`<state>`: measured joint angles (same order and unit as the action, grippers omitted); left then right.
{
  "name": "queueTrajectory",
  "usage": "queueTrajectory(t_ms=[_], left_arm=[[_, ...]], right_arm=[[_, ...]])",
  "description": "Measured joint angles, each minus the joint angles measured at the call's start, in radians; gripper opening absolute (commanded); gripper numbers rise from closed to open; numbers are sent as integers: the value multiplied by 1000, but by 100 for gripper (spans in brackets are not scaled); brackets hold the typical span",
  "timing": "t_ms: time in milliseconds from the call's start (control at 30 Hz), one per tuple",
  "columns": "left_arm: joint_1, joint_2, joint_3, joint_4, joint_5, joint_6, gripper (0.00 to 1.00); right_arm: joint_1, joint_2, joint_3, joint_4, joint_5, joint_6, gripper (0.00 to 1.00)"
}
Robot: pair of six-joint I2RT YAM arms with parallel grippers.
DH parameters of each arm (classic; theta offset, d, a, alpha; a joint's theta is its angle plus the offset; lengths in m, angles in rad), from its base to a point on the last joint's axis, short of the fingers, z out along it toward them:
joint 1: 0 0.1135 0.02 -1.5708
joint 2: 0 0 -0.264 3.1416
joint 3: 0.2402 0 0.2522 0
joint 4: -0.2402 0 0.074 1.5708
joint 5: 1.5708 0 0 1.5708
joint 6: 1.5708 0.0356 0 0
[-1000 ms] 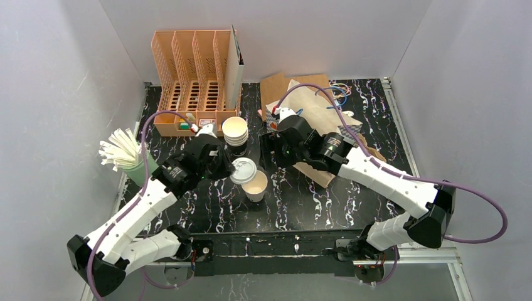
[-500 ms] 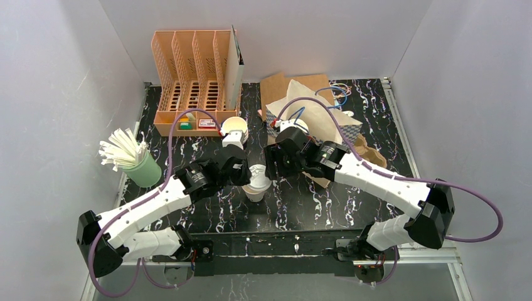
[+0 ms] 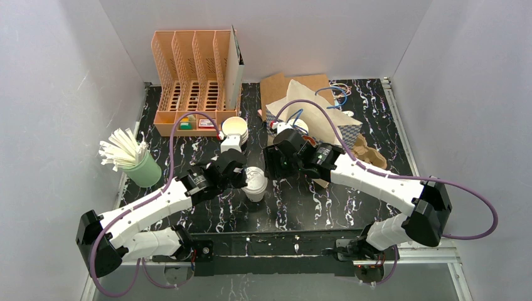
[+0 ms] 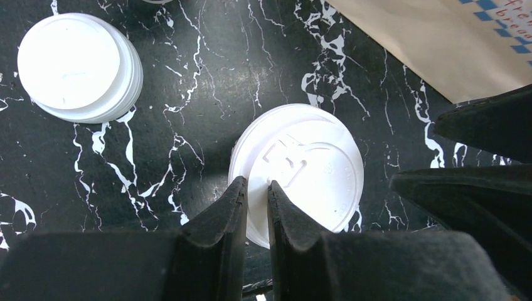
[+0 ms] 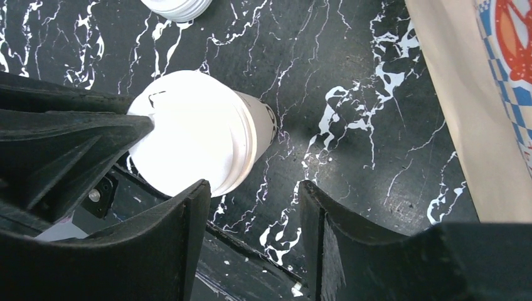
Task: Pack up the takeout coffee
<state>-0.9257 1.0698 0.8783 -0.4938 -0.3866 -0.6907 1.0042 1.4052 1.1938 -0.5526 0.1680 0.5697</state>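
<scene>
Pinches lid (image 4: 307, 169) rim on cup (image 5: 258, 125) with left gripper (image 4: 256, 191) (jaws nearly touching); holds right gripper (image 5: 254, 188) jaws apart just beside.

Small white paper cup (image 3: 256, 183), upright mid-table, round white lid (image 4: 301, 169) sitting on top
</scene>
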Motion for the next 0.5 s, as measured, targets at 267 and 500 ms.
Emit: queueTrajectory(t_ms=[267,500], left_arm=[[0,-1,-20,0,1,-10,9],[0,-13,-21,0,0,-27,10]], right_arm=[[0,10,-13,32,-37,-9,60],[0,23,-13,34,-57,-20,60]])
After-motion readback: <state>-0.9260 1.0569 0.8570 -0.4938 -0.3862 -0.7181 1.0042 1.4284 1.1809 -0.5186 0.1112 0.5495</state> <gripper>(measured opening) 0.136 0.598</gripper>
